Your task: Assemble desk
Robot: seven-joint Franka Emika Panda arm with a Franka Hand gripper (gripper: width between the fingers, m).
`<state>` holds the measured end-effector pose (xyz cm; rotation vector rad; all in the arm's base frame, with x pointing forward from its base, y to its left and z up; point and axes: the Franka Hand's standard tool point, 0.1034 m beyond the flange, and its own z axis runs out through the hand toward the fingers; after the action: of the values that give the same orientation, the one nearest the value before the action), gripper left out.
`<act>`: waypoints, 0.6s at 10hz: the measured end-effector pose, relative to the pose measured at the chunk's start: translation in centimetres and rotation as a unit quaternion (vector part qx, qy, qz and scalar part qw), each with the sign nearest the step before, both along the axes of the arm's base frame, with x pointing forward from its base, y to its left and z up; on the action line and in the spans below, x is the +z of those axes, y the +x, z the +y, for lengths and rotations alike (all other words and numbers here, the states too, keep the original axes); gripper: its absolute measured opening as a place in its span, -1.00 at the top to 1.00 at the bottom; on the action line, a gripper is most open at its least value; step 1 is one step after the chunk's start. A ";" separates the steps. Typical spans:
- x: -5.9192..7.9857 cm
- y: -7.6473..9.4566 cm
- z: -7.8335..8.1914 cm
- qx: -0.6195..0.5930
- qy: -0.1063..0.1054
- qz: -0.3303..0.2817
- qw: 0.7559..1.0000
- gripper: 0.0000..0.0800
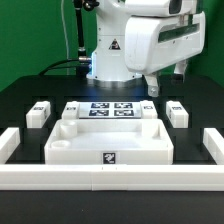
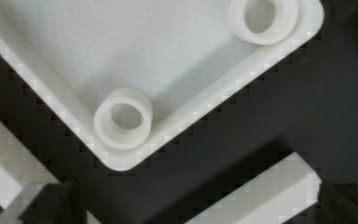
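One large rimmed tabletop (image 1: 75, 150) lies flat below the gripper (image 1: 150, 86), and one of its corners, with two round sockets (image 2: 123, 118), fills the wrist view. Short legs (image 1: 178, 113) lie loose on either side, the nearest almost directly beneath the tool. The jaws stand wide and hold nothing. This looks like the opening step, with nothing joined yet. Next the tool must descend, centre on one part and close.

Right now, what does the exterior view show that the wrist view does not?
Only exterior: the arm, the marker board with its tags, and the legs shown clearly. Both: the tabletop, two round sockets in it, and the black table. White strips at the wrist picture's edge are too blurred to name.
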<state>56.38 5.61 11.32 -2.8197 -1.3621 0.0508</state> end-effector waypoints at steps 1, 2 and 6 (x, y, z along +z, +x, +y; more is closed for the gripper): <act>0.0 0.0 0.0 0.000 0.000 0.000 1.000 -0.62; 0.0 0.0 0.0 0.000 0.000 0.000 1.000 -0.62; 0.0 0.0 0.0 0.000 0.000 0.000 1.000 -0.62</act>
<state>56.36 5.61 11.28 -2.8194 -1.3620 0.0517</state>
